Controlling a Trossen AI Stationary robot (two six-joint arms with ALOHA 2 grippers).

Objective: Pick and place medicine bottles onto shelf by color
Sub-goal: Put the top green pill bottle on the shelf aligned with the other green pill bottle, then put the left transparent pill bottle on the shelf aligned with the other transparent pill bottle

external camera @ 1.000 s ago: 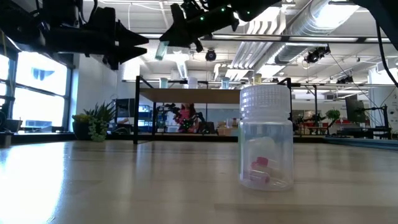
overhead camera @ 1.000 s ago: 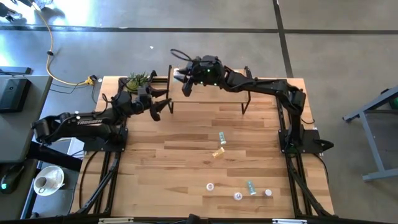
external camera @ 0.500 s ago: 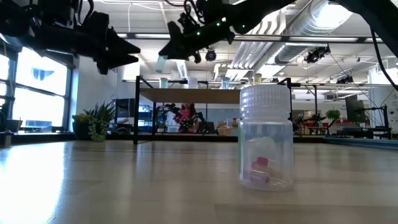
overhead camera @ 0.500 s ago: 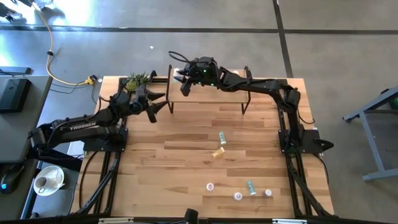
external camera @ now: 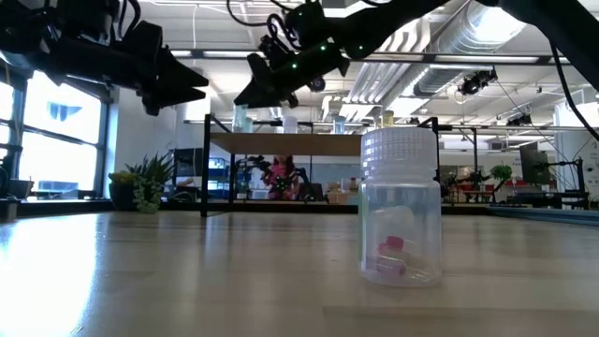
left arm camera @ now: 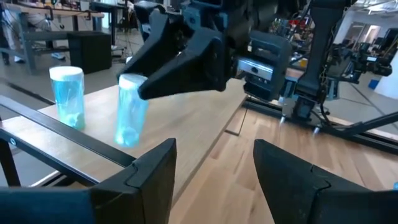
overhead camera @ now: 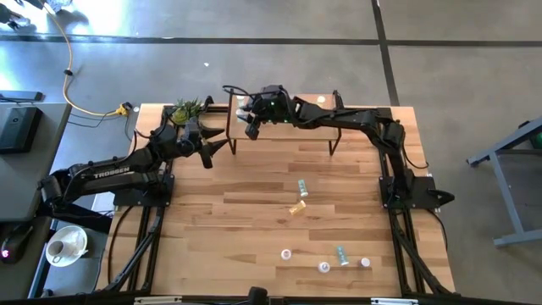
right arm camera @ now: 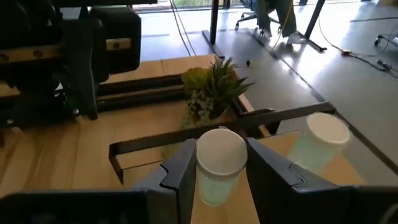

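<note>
A clear bottle [external camera: 401, 208] (pink bits inside) stands nearest on the slatted tabletop [overhead camera: 254, 220]. Farther off, the right gripper [right arm camera: 219, 163] clamps a teal bottle [left arm camera: 130, 109] over the shelf [left arm camera: 74, 140], seemingly just touching; the left gripper [left arm camera: 214, 168] hovers parted nearby.

Even, bright overhead light in the high view: tabletop [overhead camera: 279, 203] evenly lit, shadows under the arms soft and short. Low view strongly backlit: ceiling lights [external camera: 524, 56] and the window [external camera: 56, 140] glare, arms reduced to dark silhouettes, a sheen on the wood; the near clear jar [external camera: 401, 208] is sharp, the room behind softer. Wrist views: near fingers [left arm camera: 149, 180] blurred and dark, backgrounds soft.
</note>
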